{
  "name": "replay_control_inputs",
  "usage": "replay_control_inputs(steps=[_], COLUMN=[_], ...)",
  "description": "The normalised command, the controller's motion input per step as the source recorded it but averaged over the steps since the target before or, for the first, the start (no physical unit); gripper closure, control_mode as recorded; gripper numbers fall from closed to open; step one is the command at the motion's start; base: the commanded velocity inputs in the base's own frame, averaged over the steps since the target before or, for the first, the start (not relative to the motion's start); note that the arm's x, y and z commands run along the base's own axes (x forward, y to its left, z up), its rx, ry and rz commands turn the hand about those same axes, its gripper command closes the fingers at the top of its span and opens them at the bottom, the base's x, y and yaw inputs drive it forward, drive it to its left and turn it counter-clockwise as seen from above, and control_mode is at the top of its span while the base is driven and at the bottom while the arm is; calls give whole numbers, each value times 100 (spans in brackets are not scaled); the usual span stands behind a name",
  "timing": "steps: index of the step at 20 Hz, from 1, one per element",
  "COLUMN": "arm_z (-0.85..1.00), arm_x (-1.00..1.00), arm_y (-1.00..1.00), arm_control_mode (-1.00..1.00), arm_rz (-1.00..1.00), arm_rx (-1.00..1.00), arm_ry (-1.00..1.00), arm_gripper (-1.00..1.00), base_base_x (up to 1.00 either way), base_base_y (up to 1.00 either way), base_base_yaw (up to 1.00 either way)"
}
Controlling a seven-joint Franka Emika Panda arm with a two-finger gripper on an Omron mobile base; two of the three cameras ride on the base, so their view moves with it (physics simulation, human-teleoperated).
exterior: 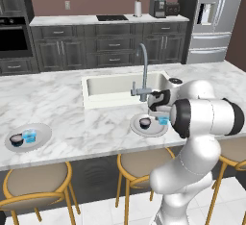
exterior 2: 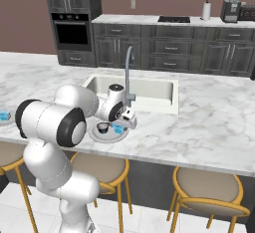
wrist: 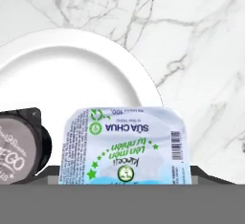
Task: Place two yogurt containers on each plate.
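We see our jaws [wrist: 125,180] low over the near plate [wrist: 72,74], with a light blue yogurt cup [wrist: 125,146] lying right between them in the hand view, its printed foil lid facing the camera; the finger tips themselves show at either side of that cup, but we cannot tell whether the jaws grip it or stand loose around it. Just beside it on the same plate stands a dark yogurt cup [wrist: 19,146] with a pale lid. From the left base view we find this plate [exterior: 144,129] near the front edge of the marble worktop [exterior: 72,104], in front of the sink [exterior: 115,87] and its tall faucet [exterior: 143,70], with the dark cup [exterior: 144,121] and the blue cup [exterior: 163,120] both on it. Well apart, toward the left end of the worktop, the second plate [exterior: 43,132] carries another dark cup [exterior: 16,140] and another blue cup [exterior: 30,135], side by side. Tan stools [exterior: 36,178] stand below the worktop's front edge.
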Motion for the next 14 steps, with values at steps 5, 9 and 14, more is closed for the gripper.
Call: replay_control_inputs(steps=[5,9,14], arm_z=[-12,-18,-20], arm_x=[0,0,0], arm_y=[10,1,1], arm_control_mode=[-100,-100,-100], arm_rz=[0,0,0], arm_rx=[0,0,0], arm_ry=[0,0,0], arm_gripper=[100,100,100], base_base_x=[0,0,0], base_base_y=[0,0,0], base_base_yaw=[0,0,0])
